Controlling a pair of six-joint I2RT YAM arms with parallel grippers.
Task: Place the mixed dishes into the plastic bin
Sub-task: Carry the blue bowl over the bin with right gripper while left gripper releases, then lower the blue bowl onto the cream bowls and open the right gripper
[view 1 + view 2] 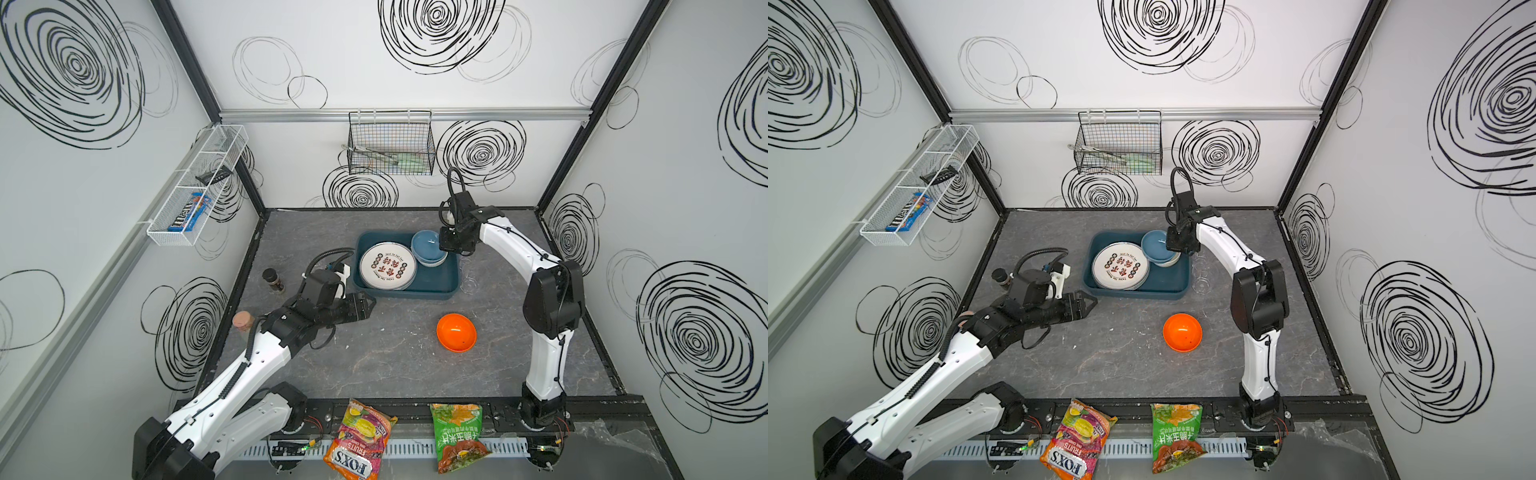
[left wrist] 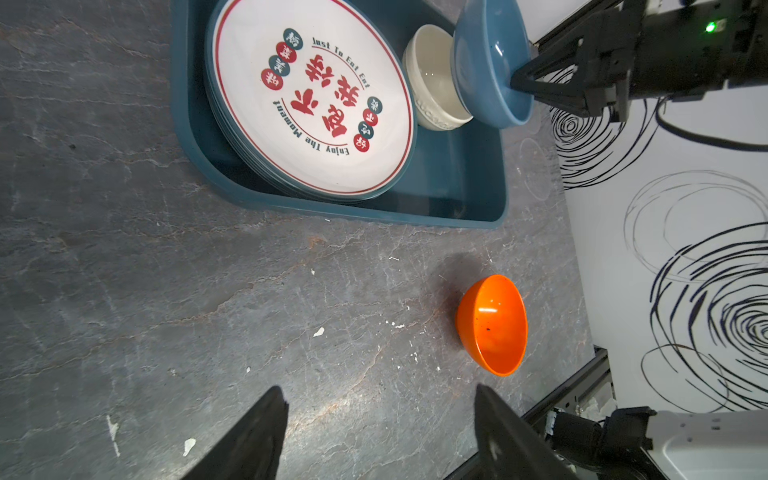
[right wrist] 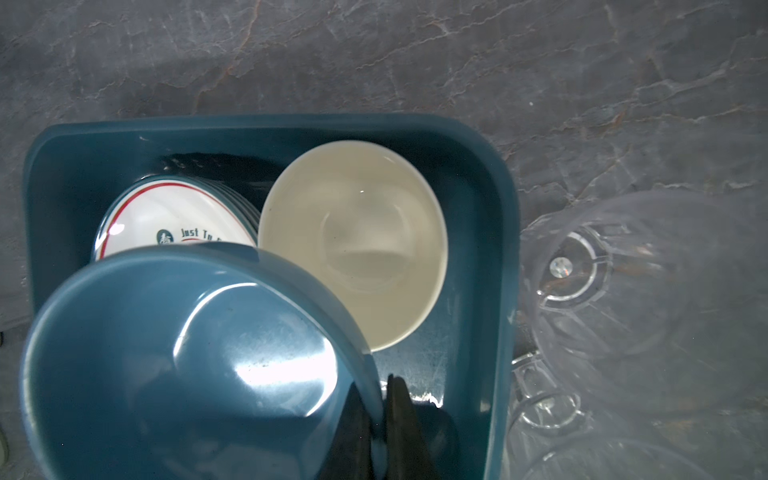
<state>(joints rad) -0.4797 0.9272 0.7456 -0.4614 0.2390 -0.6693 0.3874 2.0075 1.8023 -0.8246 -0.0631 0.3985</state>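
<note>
Right wrist view: the blue bowl point(image 3: 187, 353) hangs tilted over the dark teal plastic bin point(image 3: 249, 129), its rim pinched between the clenched right fingers point(image 3: 405, 432). Beneath it a cream bowl point(image 3: 357, 245) sits in the bin beside a stack of white plates point(image 3: 166, 216) with red lettering. Clear cups point(image 3: 623, 282) sit on the grey desk point(image 3: 415, 50) just outside the bin wall. In both top views the bin lies toward the back of the desk, and an orange bowl point(image 1: 456, 332) rests nearer the front, apart from it. The left fingers point(image 2: 253, 440) are spread wide, holding nothing.
</note>
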